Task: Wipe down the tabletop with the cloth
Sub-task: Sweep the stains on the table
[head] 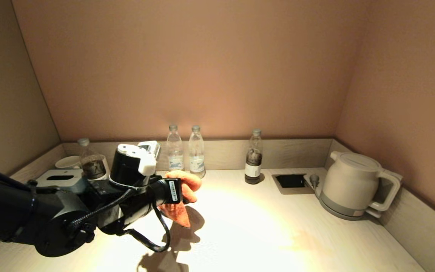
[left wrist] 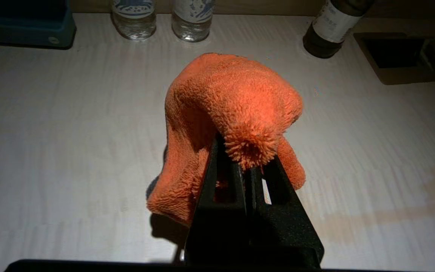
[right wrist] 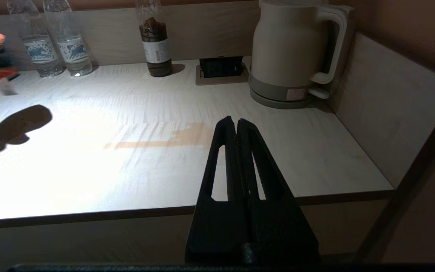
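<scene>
My left gripper (head: 187, 192) is shut on an orange fluffy cloth (head: 184, 196) and holds it above the pale wooden tabletop (head: 263, 226), left of the middle. In the left wrist view the cloth (left wrist: 232, 102) drapes over the closed fingertips of the gripper (left wrist: 247, 160) and hangs down on both sides, clear of the surface. A faint brownish stain (right wrist: 157, 140) lies on the tabletop to the right of the cloth; it also shows in the head view (head: 308, 240). My right gripper (right wrist: 236, 126) is shut and empty, parked off the table's front edge.
Two clear water bottles (head: 185, 153) and a dark bottle (head: 254, 158) stand along the back wall. A white kettle (head: 353, 185) sits at the right, beside a recessed socket (head: 291, 180). A blue-grey tray (head: 60, 179) with a bottle and cup stands at the back left.
</scene>
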Robot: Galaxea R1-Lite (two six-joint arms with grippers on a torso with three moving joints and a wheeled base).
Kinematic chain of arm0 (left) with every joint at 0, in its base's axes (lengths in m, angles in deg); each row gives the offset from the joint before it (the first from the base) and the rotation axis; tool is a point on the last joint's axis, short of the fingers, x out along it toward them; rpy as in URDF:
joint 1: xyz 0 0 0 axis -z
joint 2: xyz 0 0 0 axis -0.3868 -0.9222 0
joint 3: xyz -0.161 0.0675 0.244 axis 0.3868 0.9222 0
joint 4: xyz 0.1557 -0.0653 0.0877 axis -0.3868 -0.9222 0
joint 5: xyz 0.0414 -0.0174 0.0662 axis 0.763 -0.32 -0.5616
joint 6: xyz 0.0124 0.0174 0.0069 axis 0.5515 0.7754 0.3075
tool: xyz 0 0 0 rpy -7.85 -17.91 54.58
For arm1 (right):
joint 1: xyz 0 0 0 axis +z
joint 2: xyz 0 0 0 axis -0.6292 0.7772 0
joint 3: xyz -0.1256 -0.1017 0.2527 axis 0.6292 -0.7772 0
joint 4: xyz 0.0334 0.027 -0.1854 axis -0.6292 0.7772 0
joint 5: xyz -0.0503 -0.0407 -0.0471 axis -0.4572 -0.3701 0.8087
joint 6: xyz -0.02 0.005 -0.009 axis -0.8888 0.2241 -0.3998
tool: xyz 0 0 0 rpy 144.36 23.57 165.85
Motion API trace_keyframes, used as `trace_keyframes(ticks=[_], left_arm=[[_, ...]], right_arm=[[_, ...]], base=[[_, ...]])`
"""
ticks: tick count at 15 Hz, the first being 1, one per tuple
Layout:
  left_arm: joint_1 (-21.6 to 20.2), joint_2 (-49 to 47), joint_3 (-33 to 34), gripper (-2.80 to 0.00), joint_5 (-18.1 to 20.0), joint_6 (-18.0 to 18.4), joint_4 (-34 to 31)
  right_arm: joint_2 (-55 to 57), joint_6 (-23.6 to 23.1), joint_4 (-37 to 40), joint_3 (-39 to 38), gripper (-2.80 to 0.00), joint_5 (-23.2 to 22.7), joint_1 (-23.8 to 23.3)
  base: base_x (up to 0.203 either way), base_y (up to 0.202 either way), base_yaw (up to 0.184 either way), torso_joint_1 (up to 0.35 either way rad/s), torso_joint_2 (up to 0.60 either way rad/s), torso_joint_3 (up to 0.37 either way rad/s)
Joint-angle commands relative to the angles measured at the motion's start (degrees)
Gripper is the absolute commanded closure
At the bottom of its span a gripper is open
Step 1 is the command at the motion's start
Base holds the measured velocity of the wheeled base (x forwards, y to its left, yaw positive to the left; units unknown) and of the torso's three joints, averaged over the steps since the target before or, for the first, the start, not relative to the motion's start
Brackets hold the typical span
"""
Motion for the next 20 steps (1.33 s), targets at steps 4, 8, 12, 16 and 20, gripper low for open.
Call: trace_keyframes(ticks=[4, 8, 12, 16, 20], left_arm=[[-1.5, 4.4, -1.5, 0.0, 1.0, 0.6, -12.3], [-1.7, -0.3, -4.0, 0.0, 2.3, 0.5, -22.5], [-6.1, -8.0, -9.1, 0.0, 1.3, 0.5, -26.1], [-9.4, -11.7, -11.6, 0.0, 0.5, -0.8, -17.0], [-10.1, -16.1, -13.8, 0.0, -5.3, -2.1, -10.9]], right_arm=[[0.1, 0.1, 0.0, 0.0, 0.0, 0.0, 0.0], [0.1, 0.1, 0.0, 0.0, 0.0, 0.0, 0.0], [0.1, 0.1, 0.0, 0.0, 0.0, 0.0, 0.0], [0.1, 0.1, 0.0, 0.0, 0.0, 0.0, 0.0], [0.1, 0.0, 0.0, 0.0, 0.0, 0.0, 0.0]], base=[[0.0, 0.0, 0.0, 0.0, 0.0, 0.0], [0.0, 0.0, 0.0, 0.0, 0.0, 0.0], [0.0, 0.0, 0.0, 0.0, 0.0, 0.0], [0.0, 0.0, 0.0, 0.0, 0.0, 0.0], [0.0, 0.0, 0.0, 0.0, 0.0, 0.0]])
